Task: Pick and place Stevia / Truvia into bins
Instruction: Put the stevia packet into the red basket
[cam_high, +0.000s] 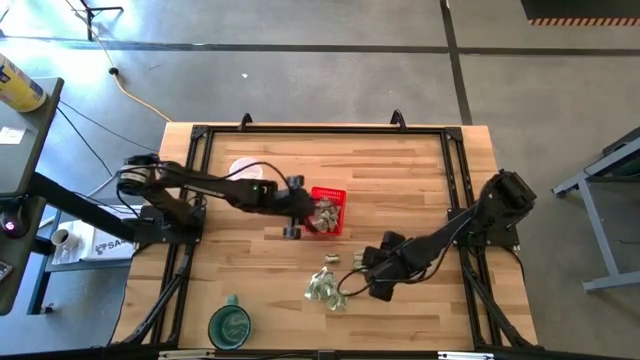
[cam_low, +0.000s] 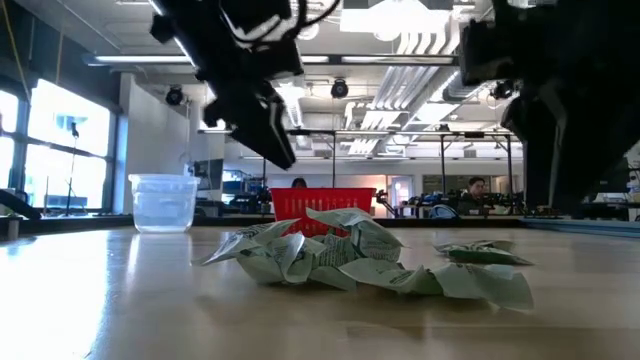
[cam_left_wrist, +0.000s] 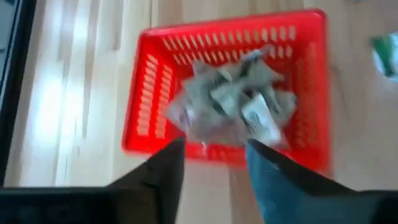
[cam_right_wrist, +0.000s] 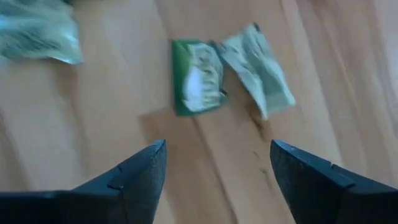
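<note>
A wooden table (cam_high: 400, 170) seen from above, with two dark robot arms reaching in from either side. The left gripper (cam_left_wrist: 214, 163) hangs over the near-left edge of a small red basket (cam_left_wrist: 149, 93), its two fingers apart with nothing between them; the basket already holds a heap of pale green and white sachets (cam_left_wrist: 233, 102), so this arm appears to be placed for dropping packets in rather than picking. The right gripper (cam_right_wrist: 217, 168) is low over the table on the right side, fingers spread wide and empty, pointed at two loose sachets (cam_right_wrist: 199, 84) lying flat just ahead of it, which looks like a lineup for the next pick. A loose pile of sachets (cam_high: 325, 288) lies on the wood near the front of the table, well apart from the basket and between the two arms. A clear plastic cup (cam_low: 163, 202) stands at the far left, and a round green cup (cam_high: 230, 324) sits at the near-left edge; neither lies between the pile and the basket. The left arm itself reaches over the basket's left edge, so it could obstruct the right arm's delivery.
</note>
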